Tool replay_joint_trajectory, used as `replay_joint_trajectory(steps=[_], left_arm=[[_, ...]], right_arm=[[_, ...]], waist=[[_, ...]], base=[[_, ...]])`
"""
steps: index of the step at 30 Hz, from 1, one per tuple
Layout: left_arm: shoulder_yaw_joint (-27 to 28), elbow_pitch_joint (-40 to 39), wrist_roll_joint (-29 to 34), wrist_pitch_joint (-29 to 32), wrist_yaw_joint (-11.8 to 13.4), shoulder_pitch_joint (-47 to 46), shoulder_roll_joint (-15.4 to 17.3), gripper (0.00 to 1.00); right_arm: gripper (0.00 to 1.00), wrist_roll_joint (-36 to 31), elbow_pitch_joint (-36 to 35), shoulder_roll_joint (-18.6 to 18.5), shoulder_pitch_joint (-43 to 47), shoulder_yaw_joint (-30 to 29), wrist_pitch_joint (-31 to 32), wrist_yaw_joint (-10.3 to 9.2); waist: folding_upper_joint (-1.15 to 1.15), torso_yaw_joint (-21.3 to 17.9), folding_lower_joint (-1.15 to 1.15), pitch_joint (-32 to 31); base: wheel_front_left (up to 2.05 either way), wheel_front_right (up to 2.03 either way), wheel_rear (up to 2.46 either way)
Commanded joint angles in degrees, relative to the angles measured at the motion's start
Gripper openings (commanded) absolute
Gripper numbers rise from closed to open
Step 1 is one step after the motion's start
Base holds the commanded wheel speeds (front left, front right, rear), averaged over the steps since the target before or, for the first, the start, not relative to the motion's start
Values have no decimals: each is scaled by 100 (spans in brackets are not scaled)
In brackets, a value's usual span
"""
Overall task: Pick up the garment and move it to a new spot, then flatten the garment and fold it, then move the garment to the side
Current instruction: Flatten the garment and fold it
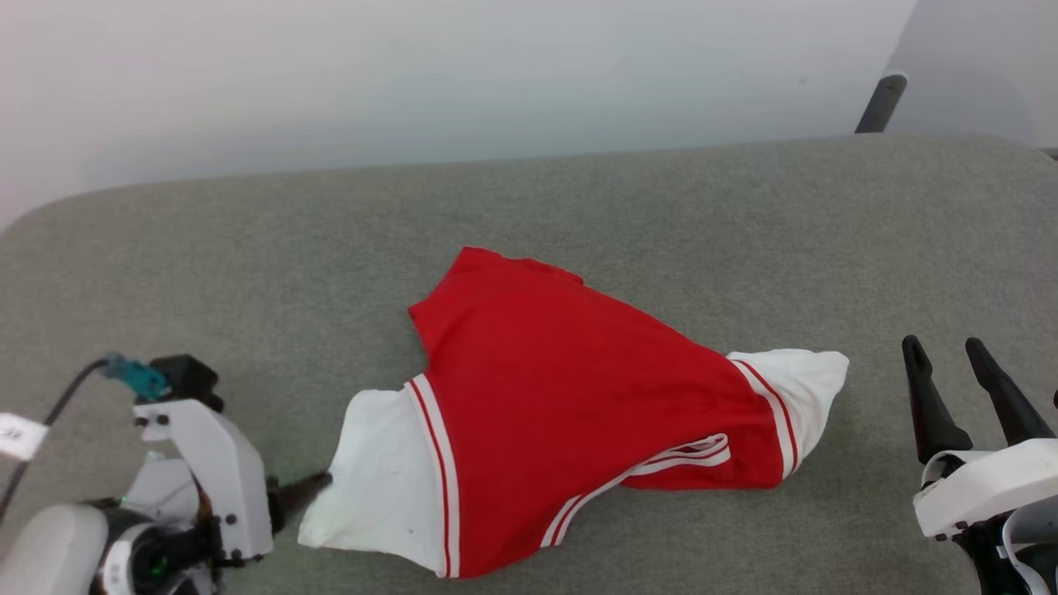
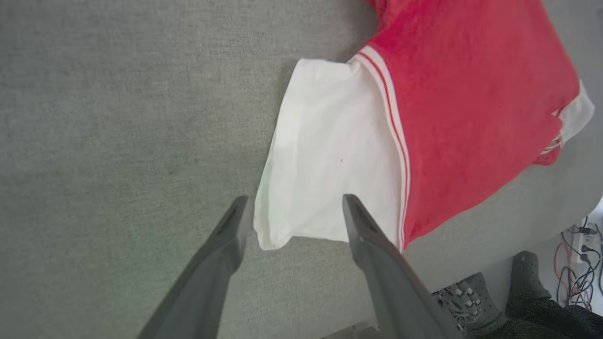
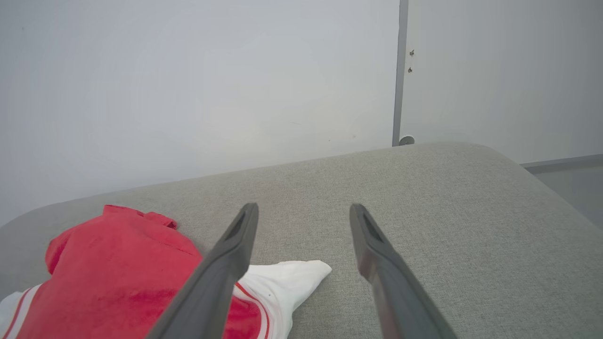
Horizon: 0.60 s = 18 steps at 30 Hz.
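Left tool (image 2: 296, 200), right tool (image 3: 304, 207): jaws apart, empty, either side of the garment (image 1: 562, 388).

A broad grey-green fabric-covered padded surface (image 1: 661, 207) with rounded corners carries one rumpled bright red athletic garment (image 1: 562, 388) with white end panels and red-white stripe trim, lying crosswise near its front edge.

We record: garment (image 2: 471, 94), cut off by left wrist view's top edge; left gripper (image 1: 316, 482), largely hidden behind its wrist (image 1: 219, 471), head view.
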Motion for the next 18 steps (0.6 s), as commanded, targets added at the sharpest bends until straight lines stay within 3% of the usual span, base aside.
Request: replay_joint_trajectory(steps=[1,7,18], left_arm=[[-71,26,47,113,52,-49,12,100],[-313,197,83,563,240,-158,38,100],[-471,886,140,527,132,-313,-62,100]], right_arm=[[100,-28,-20,31,-40,-17,-42,-2],[100,-54,-56,67,-75,-27,-99,-2],[100,-20,-32,66,-173,-28,-135,-2]], waist=[[0,-40,0,37],[0,-116,0,174],[0,-170,0,382]], base=[[0,0,0],[0,0,0],[0,0,0]])
